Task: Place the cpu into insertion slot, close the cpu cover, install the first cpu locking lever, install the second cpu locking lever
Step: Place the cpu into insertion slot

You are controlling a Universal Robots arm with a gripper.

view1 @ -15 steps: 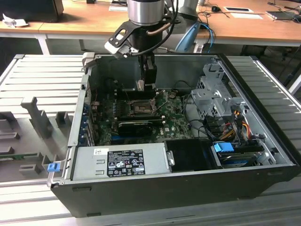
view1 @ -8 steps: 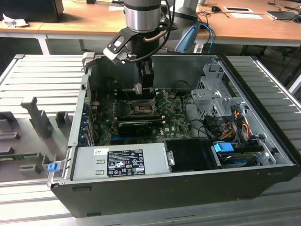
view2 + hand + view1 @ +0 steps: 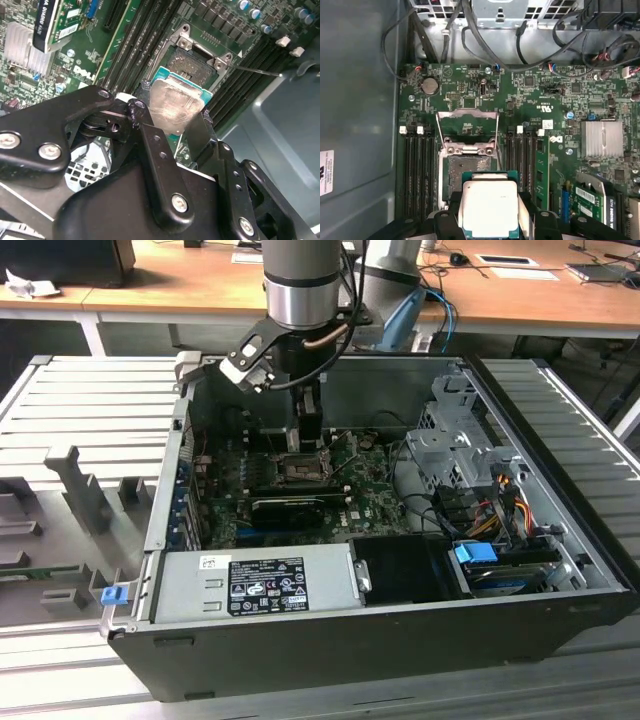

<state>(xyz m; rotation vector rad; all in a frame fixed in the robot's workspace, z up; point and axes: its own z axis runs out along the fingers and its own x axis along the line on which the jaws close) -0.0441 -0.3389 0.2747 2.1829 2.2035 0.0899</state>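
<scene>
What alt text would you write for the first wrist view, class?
The tool holds the cpu partly over the open insertion slot on a green motherboard. The cpu cover stands raised beyond it.

- Power supply (image 3: 180, 592): black rating label (image 3: 283, 585) in white print, with a small white sticker (image 3: 213, 562) beside it. Wording too small to read.
- Motherboard (image 3: 470, 90): white silk-screened certification mark (image 3: 545, 106).
- Case wall (image 3: 360, 100): white sticker (image 3: 326, 172), print illegible.
</scene>
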